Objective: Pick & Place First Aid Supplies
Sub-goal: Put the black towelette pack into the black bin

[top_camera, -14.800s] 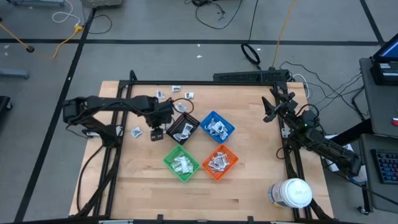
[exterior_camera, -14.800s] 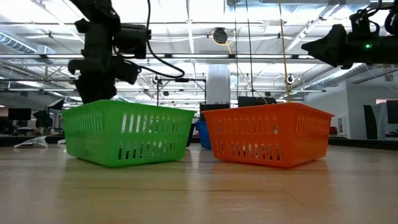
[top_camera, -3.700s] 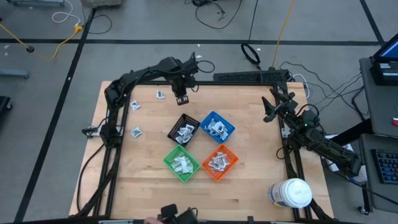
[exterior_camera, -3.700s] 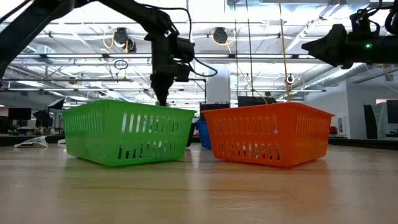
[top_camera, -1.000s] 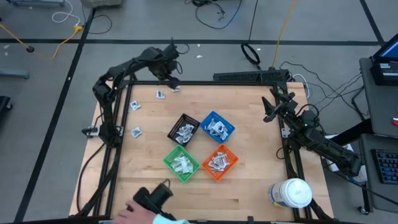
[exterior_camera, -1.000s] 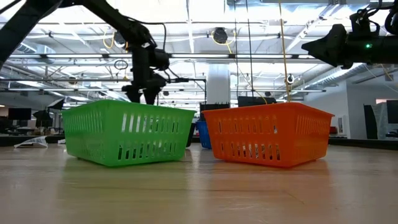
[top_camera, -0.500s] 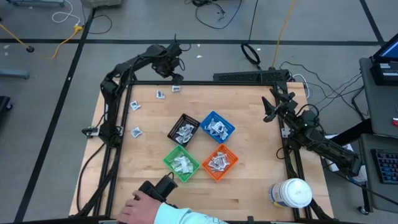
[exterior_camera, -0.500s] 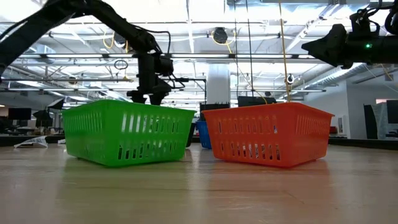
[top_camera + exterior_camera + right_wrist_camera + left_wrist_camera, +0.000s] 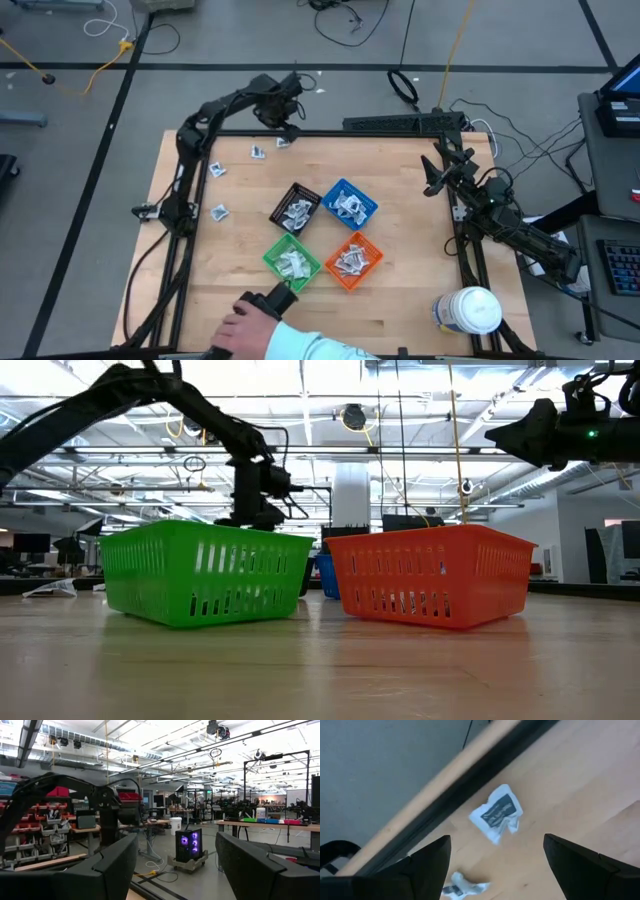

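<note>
Left gripper [image 9: 495,857] open above crinkled white packet [image 9: 496,818].

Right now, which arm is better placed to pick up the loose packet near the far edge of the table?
The left. Its left gripper hangs open by the far edge, close to the packet. The right gripper is open but waits at the table's right side.

Left pincer [image 9: 287,122] over table's [image 9: 400,300] far edge, beside loose packet [image 9: 283,142].

Four bins [image 9: 322,232] sit mid-table, loose packets [image 9: 283,143] behind (gripper [image 9: 283,122] above), jar [image 9: 468,310] front-right.
</note>
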Robot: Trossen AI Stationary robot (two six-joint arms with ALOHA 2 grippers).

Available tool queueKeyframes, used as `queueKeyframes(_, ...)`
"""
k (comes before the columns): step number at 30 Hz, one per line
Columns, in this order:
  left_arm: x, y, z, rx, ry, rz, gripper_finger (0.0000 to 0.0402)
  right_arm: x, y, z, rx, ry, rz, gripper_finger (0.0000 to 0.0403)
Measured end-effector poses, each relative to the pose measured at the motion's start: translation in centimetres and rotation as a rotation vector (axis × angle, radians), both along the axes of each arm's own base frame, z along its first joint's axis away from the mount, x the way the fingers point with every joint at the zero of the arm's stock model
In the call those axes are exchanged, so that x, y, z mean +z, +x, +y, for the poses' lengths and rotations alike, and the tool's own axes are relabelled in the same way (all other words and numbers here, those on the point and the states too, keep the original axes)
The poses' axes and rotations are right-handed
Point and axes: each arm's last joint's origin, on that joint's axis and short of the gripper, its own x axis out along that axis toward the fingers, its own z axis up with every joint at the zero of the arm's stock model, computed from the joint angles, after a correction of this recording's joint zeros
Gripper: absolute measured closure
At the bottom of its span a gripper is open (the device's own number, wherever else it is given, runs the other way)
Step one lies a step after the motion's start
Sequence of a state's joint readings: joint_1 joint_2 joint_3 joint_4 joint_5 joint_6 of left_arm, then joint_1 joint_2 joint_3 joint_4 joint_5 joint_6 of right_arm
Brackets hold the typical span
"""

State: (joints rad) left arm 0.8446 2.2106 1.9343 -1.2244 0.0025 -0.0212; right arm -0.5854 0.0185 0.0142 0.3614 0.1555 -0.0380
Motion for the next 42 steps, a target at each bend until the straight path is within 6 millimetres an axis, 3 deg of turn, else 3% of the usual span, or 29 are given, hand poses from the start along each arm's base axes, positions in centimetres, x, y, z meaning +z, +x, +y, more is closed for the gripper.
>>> queueKeyframes(10,-3.9,2.1,-0.5,-0.085,-0.045,0.045,0.0078,0.0,0.0,0.0,0.000,0.000,0.000,0.0140)
queueKeyframes(18,-4.5,3.1,-1.0,-0.209,-0.060,0.014,0.0085,0.0,0.0,0.0,0.000,0.000,0.000,0.0140)
queueKeyframes(21,-4.5,3.0,-0.9,-0.209,-0.047,0.028,0.0112,0.0,0.0,0.0,0.000,0.000,0.000,0.0140)
queueKeyframes(31,-4.6,2.5,-0.5,-0.221,-0.041,0.030,0.0258,0.0,0.0,0.0,0.000,0.000,0.000,0.0140)
queueKeyframes(37,-6.3,1.8,-1.1,-0.231,-0.079,0.073,0.0308,0.0,0.0,0.0,0.000,0.000,0.000,0.0140)
queueKeyframes(42,-6.4,1.7,-1.1,-0.222,-0.062,0.104,0.0350,0.0,0.0,0.0,0.000,0.000,0.000,0.0140)
